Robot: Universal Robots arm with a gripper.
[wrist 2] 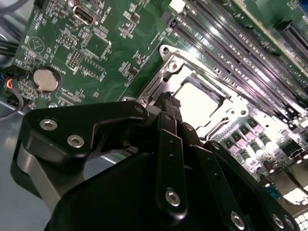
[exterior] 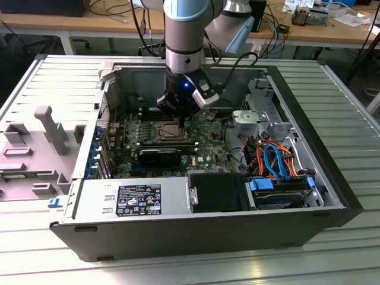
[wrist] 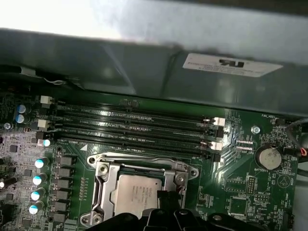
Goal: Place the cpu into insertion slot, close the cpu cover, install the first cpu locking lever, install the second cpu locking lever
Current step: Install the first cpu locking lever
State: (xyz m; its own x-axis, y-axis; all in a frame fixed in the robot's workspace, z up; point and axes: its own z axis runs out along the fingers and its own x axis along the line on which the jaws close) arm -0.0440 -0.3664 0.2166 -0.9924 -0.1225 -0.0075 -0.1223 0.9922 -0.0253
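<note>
The cpu [wrist: 132, 192], a dull silver square, lies in the insertion slot [exterior: 164, 132] on the green board. The cpu cover [wrist: 103, 185], a silver frame plate, lies flat over it, and the chip [wrist 2: 195, 103] shows through its window. My gripper [wrist 2: 169, 102] is shut, its black fingers pressed together. Their tip sits at the socket's edge, at one side of the cover [wrist 2: 168, 72]. In the first wrist view the gripper [wrist: 166, 196] overlaps the chip's corner. In the exterior view the gripper [exterior: 180, 119] hangs just above the socket inside the open computer case.
Long black memory slots [wrist: 134, 125] run beside the socket. A coin battery [wrist: 267, 157] sits on the board. A black card [exterior: 160, 155], the power supply [exterior: 136, 199] and drives with coloured cables [exterior: 279, 160] fill the case. Case walls [exterior: 332, 136] surround the board.
</note>
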